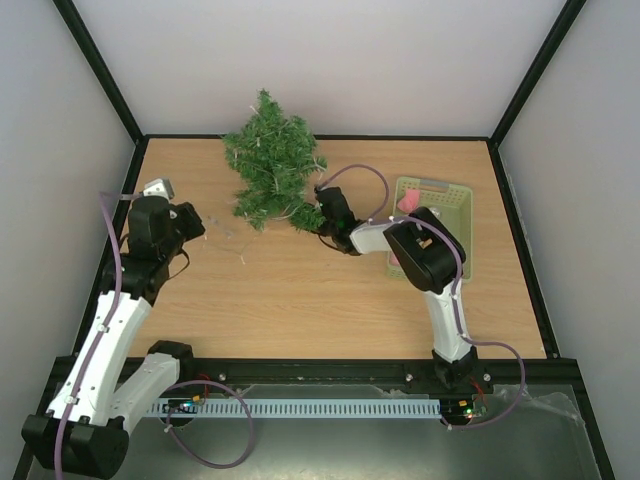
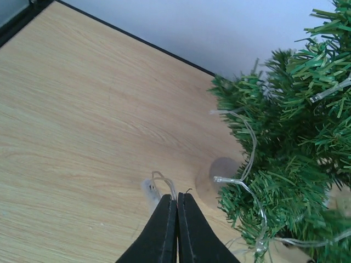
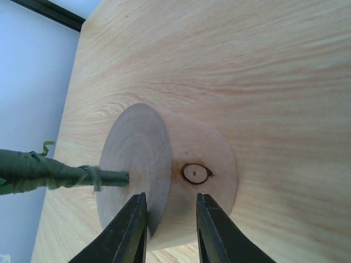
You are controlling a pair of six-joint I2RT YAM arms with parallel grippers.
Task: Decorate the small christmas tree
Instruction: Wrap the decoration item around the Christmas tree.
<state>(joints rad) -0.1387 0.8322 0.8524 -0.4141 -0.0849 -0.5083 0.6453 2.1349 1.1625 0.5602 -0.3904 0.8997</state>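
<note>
The small christmas tree [image 1: 270, 165] leans at the back middle of the table, and a clear light string [image 2: 249, 142] is draped over its green branches [image 2: 290, 153]. My left gripper [image 1: 198, 226] is shut and empty, its tips [image 2: 176, 200] well above the wood. My right gripper [image 1: 320, 215] is at the tree's foot. Its jaws [image 3: 171, 200] stand apart in front of the side of the pale wooden base [image 3: 211, 148]. The wrapped green trunk [image 3: 55, 174] runs off to the left. Whether the fingers touch the base I cannot tell.
A light-green basket [image 1: 465, 215] with a pink item [image 1: 408, 203] in it stands right of the tree, partly under my right arm. White walls and black frame posts close the table at the back and sides.
</note>
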